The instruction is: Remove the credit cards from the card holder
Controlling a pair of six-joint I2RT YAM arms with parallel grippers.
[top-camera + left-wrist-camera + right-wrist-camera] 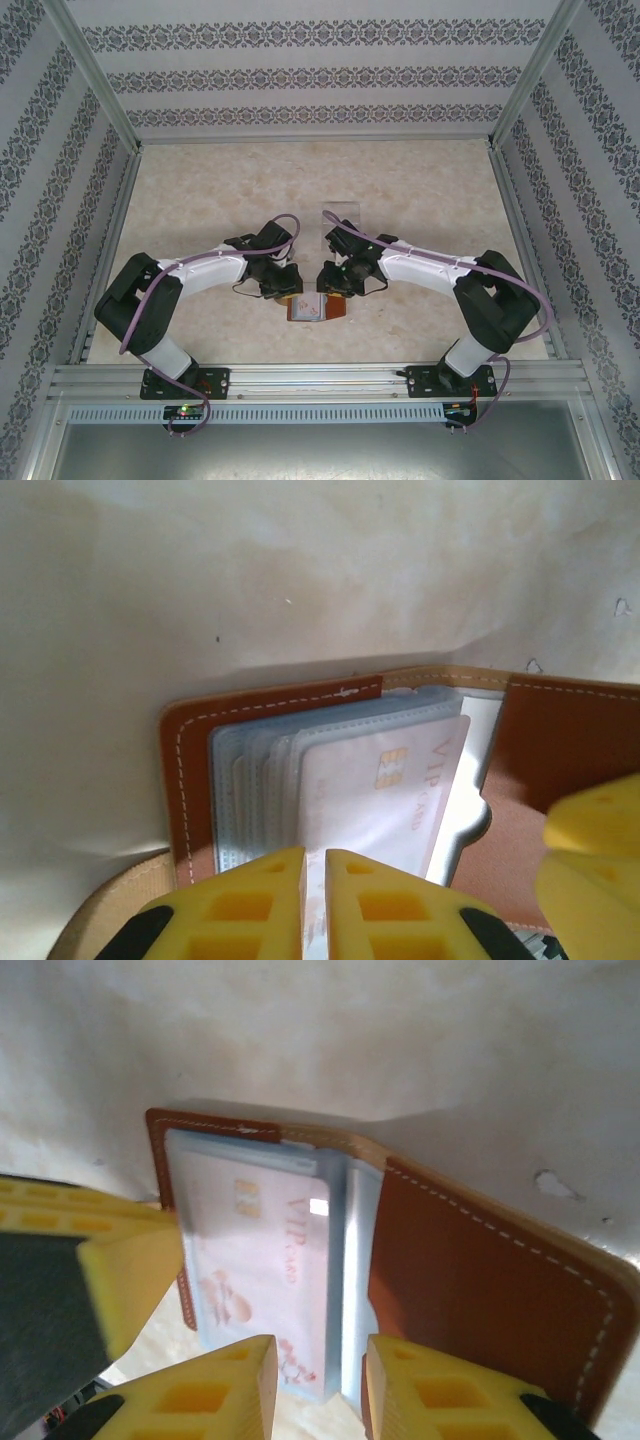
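Left gripper (pixel 315 900) closing over pale credit card (pixel 390 790) inside open card holder (pixel 185 780)

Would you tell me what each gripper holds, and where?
Left gripper holds nothing yet, closing over the pale credit card; right gripper straddles the card holder, grip uncertain.

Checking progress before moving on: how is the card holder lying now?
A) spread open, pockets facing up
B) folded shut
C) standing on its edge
A: the card holder lies spread open, its clear pockets up, with a pale card bearing a gold chip showing on top.
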